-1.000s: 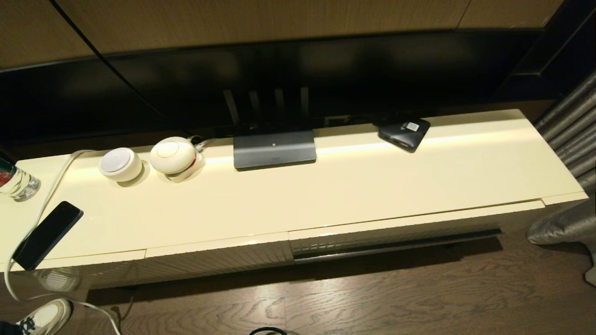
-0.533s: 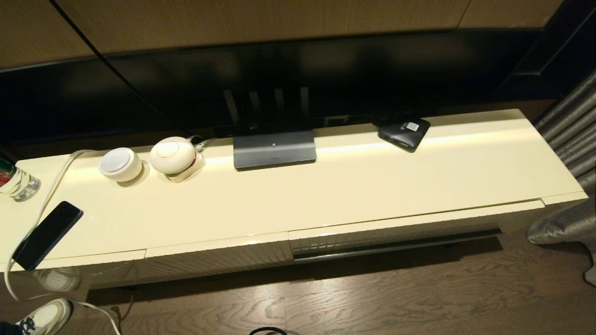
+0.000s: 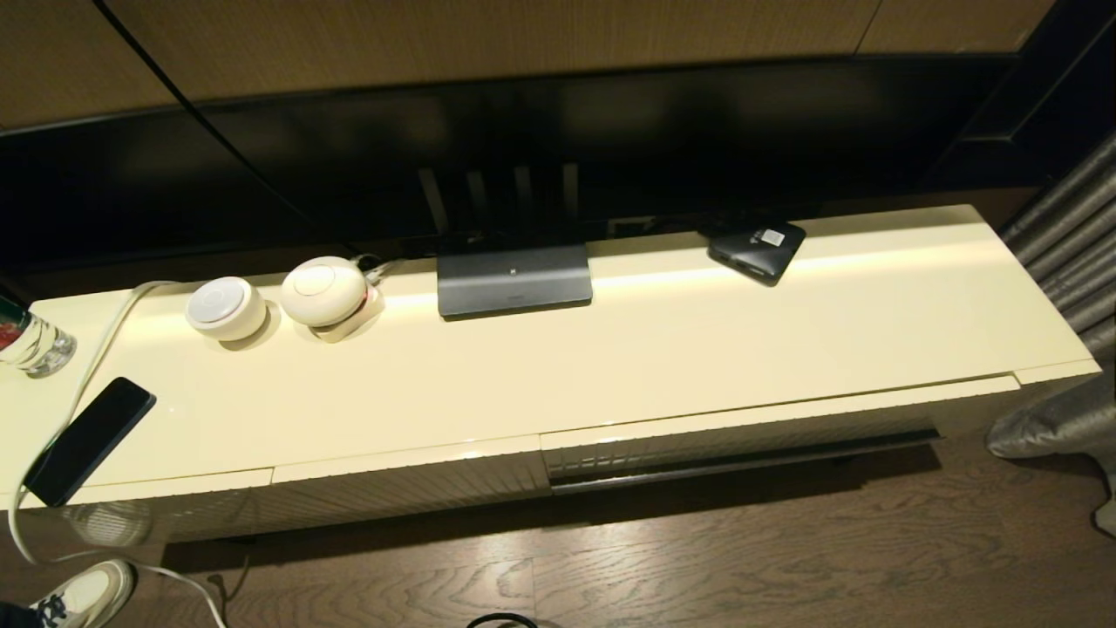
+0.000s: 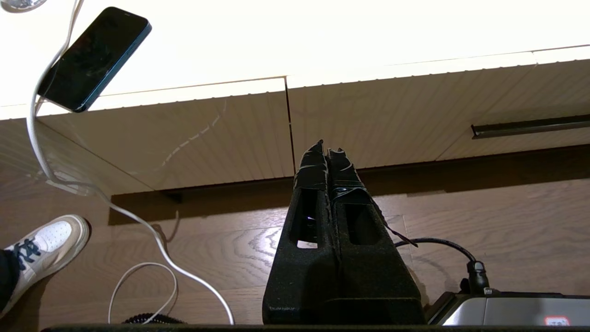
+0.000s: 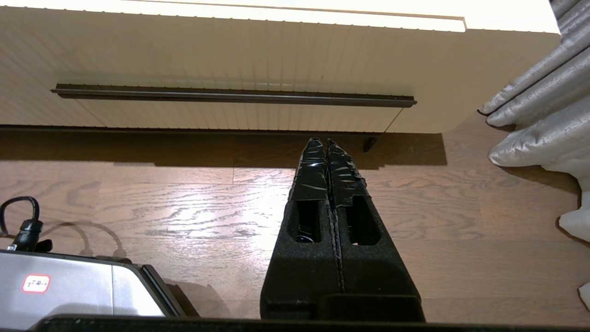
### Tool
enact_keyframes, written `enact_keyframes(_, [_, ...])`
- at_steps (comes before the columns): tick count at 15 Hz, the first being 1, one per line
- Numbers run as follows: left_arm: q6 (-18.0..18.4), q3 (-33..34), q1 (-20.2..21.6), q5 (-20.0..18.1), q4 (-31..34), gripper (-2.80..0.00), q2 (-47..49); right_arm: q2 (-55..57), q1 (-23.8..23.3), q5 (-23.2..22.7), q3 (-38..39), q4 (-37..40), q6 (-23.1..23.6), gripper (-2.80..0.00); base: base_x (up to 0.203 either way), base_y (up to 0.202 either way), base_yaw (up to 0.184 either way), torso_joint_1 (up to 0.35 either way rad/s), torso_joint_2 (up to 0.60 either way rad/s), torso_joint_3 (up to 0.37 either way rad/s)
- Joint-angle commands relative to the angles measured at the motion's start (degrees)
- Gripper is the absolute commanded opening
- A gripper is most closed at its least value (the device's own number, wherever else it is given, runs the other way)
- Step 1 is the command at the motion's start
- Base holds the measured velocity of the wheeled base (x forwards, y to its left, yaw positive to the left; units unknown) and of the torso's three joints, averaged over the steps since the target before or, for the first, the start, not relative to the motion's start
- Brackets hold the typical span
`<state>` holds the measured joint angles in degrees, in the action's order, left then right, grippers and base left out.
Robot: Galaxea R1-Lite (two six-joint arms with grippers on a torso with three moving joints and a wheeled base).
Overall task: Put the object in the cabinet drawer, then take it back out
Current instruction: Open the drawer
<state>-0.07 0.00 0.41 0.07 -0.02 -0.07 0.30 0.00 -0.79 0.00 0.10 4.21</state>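
Before the cabinet drawer (image 5: pixel 230 69), right gripper (image 5: pixel 326 142) closed.

Two round white plastic devices (image 3: pixel 225 307) (image 3: pixel 323 291), one dark slab phone (image 3: pixel 87 440), one grey flat router (image 3: pixel 513 279), one small black box (image 3: pixel 756 249), one clear bottle (image 3: pixel 30 342), possibly glass.

1. We cannot see inside the drawer (image 5: pixel 230 60): only its ribbed front faces the right gripper (image 5: pixel 321 140).
2. A picture's edge cuts off the shoe (image 4: pixel 44 246) and the white cable (image 4: pixel 152 240), both off to one side of the left gripper (image 4: pixel 327 150).
3. The label (image 3: pixel 772 236) on the small black box (image 3: pixel 755 249) is too small for us to read.
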Motion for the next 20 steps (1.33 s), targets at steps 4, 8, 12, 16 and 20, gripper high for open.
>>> enact_keyframes(4, [0.0, 0.2, 0.0, 0.0, 0.0, -2.80, 0.1, -0.4, 0.0, 0.5, 0.0, -0.3, -3.9, -2.80, 0.000, 0.000, 0.000, 0.000, 0.00, 0.000])
enact_keyframes(8, [0.0, 0.2, 0.0, 0.0, 0.0, -2.80, 0.1, -0.4, 0.0, 0.5, 0.0, -0.3, -3.9, -2.80, 0.000, 0.000, 0.000, 0.000, 0.00, 0.000])
enact_keyframes(12, [0.0, 0.2, 0.0, 0.0, 0.0, -2.80, 0.1, -0.3, 0.0, 0.5, 0.0, -0.3, -3.9, -2.80, 0.000, 0.000, 0.000, 0.000, 0.00, 0.000])
enact_keyframes(16, [0.0, 0.2, 0.0, 0.0, -0.1, -2.80, 0.1, -0.4, 0.0, 0.5, 0.0, -0.3, -4.0, -2.80, 0.000, 0.000, 0.000, 0.000, 0.00, 0.000])
enact_keyframes(20, [0.0, 0.2, 0.0, 0.0, -0.1, -2.80, 0.1, -0.4, 0.0, 0.5, 0.0, -0.3, -3.9, -2.80, 0.000, 0.000, 0.000, 0.000, 0.00, 0.000])
